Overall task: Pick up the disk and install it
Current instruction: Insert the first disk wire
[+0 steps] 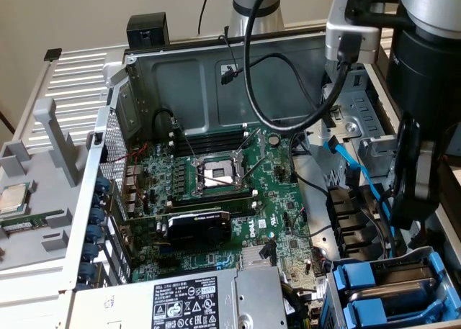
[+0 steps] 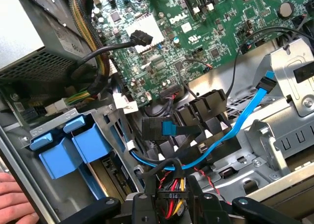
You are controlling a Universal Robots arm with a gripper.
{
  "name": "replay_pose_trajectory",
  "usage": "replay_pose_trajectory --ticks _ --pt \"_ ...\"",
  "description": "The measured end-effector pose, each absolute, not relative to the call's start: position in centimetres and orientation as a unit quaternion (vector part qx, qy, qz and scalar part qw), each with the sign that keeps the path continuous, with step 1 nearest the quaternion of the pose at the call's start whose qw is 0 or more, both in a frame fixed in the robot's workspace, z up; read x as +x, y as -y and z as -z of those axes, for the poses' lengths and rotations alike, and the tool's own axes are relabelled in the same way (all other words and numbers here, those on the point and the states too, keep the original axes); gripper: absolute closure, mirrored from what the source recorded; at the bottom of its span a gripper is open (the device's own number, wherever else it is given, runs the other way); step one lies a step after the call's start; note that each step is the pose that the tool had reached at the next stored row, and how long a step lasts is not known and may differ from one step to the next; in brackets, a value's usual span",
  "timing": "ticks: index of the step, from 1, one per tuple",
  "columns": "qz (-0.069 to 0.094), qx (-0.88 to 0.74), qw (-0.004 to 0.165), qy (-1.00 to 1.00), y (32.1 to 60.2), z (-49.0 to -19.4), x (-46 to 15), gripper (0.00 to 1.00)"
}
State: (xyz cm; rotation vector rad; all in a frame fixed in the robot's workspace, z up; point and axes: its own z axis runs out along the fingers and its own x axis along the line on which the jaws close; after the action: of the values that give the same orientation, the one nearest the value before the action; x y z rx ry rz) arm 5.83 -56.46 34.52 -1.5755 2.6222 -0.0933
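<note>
Two bright blue carrier fronts [image 1: 371,282] [image 2: 73,148] sit side by side in the drive cage at the exterior view's lower right. Their drives' metal bodies are hidden, so I cannot tell which one is the disk. My gripper [image 1: 410,217] hangs low inside the case, just beyond that cage and over the cable area. In the wrist view my gripper [image 2: 171,211] is right at a bundle of red, yellow and black wires [image 2: 169,199] with a black plug tagged P10. Whether the bundle is held I cannot tell.
Blue SATA cables [image 2: 245,116] cross the metal bay [image 2: 289,82] beside the motherboard [image 1: 216,192]. The grey power supply [image 1: 180,300] fills the near corner. A small square CPU chip [image 1: 11,198] lies on the side panel outside the case. A person's hand [image 2: 14,199] rests at the case edge.
</note>
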Motion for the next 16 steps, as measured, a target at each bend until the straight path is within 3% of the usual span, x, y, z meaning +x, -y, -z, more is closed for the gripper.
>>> replay_pose_trajectory --ticks 10,16 --pt "0.042 -0.514 0.044 -0.855 55.3 -34.5 5.7 0.65" --pt "0.061 -0.515 0.043 -0.854 54.9 -34.5 5.1 0.65"
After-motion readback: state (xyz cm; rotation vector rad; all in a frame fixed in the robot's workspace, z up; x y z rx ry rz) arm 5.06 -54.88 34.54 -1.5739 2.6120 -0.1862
